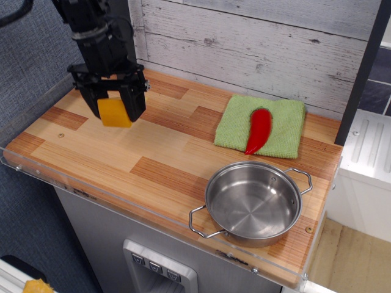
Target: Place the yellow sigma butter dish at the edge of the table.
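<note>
Between tool (113,107) fingers: yellow butter dish (113,113) (gripped, above table (153,159)).

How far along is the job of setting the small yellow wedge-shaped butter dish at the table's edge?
Done: the black gripper is shut on the small yellow wedge-shaped butter dish. In hand: the dish is held over the wooden plank table, near its back-left part. Left: lowering it at an edge and releasing.
</note>
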`<state>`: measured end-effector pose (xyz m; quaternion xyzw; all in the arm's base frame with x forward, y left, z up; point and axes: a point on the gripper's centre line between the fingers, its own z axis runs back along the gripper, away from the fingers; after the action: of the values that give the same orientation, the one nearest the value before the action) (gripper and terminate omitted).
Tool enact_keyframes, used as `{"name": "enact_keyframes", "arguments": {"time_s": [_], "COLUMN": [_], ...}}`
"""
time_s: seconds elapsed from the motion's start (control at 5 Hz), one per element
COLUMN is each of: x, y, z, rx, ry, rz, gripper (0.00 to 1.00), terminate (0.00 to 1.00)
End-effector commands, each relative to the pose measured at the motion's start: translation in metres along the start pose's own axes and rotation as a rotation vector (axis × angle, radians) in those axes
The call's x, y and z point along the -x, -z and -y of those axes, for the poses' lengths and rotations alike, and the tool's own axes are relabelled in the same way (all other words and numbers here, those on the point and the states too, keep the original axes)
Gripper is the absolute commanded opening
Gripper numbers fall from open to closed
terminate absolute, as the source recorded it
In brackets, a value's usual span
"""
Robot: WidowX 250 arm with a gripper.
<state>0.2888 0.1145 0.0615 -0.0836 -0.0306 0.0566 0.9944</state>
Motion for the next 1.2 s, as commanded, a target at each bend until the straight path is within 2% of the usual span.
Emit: {"name": "enact_keyframes", "arguments": {"time_s": [0.0, 0.4, 0.6, 0.8, 1.0], "x": [0.022, 0.048, 0.053, 0.052, 0.052], "y": [0.0, 0.026, 0.041, 0.049, 0.054], "z": [0.034, 0.056, 0.054, 0.052, 0.052], "rx": [-0.03, -0.035, -0.078, -0.088, -0.127], "ry": [0.188, 0.226, 0.202, 0.192, 0.202], "rz": [0.016, -0.005, 0.001, 0.036, 0.021], "gripper": [0.0, 0.0, 0.0, 0.0, 0.0], "terminate": [0.0, 0.0, 0.0, 0.0, 0.0]}}
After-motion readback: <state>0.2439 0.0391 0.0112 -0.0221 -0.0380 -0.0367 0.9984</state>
